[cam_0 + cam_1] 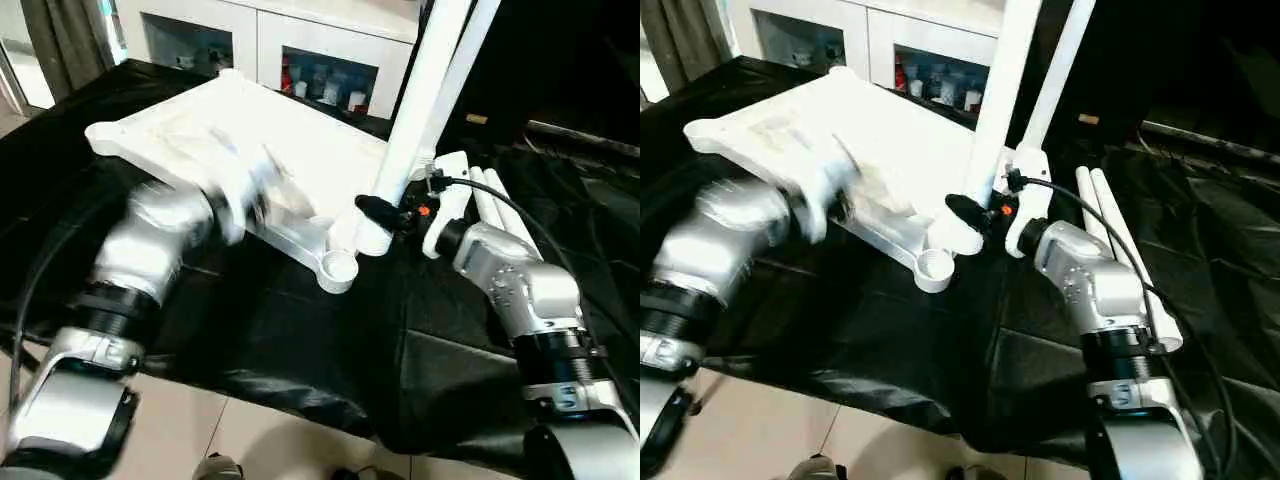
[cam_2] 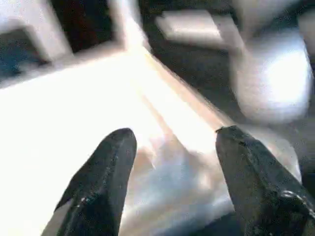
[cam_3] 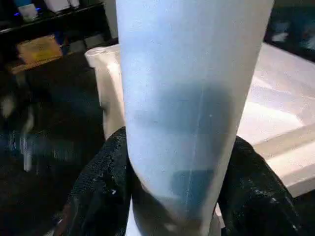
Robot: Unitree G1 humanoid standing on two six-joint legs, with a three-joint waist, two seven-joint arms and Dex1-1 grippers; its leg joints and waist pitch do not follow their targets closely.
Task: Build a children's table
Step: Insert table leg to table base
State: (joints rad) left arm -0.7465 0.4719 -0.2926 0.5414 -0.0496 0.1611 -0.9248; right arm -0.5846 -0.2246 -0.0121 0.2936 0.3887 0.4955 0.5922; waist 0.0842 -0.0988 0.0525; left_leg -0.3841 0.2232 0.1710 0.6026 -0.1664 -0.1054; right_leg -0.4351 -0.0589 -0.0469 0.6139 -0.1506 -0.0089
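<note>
The children's table top [image 1: 300, 140] lies white and underside up on a black cloth. My right gripper [image 3: 178, 145] is shut on a white tube leg [image 1: 420, 90], one black finger on each side. It holds the leg upright with its lower end at the near edge of the top, beside an empty round corner socket [image 1: 340, 268]. A second leg [image 1: 468, 55] rises just behind it. Two more legs [image 1: 495, 205] lie on the cloth to the right. My left gripper [image 2: 175, 133] hovers open over the top's near left part, nothing between its fingers.
The black cloth [image 1: 300, 330] covers a raised work table and ends above pale tiles [image 1: 200, 430] near my feet. A white cabinet [image 1: 330, 50] with shelves of small items stands behind the table top. A black cable [image 1: 520, 215] loops over my right wrist.
</note>
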